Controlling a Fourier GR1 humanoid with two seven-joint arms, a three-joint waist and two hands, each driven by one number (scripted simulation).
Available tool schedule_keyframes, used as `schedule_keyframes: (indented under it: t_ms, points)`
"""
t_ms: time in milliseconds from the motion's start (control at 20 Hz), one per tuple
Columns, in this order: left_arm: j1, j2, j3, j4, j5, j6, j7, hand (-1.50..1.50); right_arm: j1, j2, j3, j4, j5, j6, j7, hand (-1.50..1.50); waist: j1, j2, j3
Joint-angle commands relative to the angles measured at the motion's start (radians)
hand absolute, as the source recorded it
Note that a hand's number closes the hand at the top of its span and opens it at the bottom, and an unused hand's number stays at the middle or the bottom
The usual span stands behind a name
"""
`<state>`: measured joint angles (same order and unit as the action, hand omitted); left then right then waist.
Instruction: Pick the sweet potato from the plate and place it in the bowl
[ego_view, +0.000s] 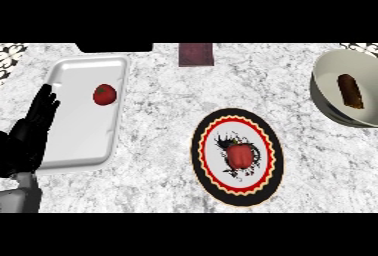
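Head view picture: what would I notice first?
The plate with black, red and yellow rings in the middle catches the eye first, a red pepper on it. At the left a tomato lies on a white tray; at the right a brown sweet potato lies in a bowl.

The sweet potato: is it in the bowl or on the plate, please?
In the bowl: the sweet potato lies inside it; the plate carries only a red pepper.

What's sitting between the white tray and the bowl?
In the head view, a round black-and-red-rimmed plate holding a red bell pepper.
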<state>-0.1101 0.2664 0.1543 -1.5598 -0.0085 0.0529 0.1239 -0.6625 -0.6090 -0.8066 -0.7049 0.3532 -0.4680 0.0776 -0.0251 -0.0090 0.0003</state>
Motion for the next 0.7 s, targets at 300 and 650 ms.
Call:
schedule_keyframes:
  t_ms: [300,650]
  points:
    - [0.008,0.022,0.033,0.019,0.0,-0.012,-0.014,0.0,0.46,0.125,-0.128,-0.512,-0.25,0.267,0.049,-1.5,-0.02,-0.003,-0.003]
    - [-0.054,-0.006,-0.012,0.04,-0.035,-0.004,0.002,0.0,0.655,0.258,-0.206,-0.843,-0.455,0.413,0.082,-1.5,0.004,0.006,-0.001]
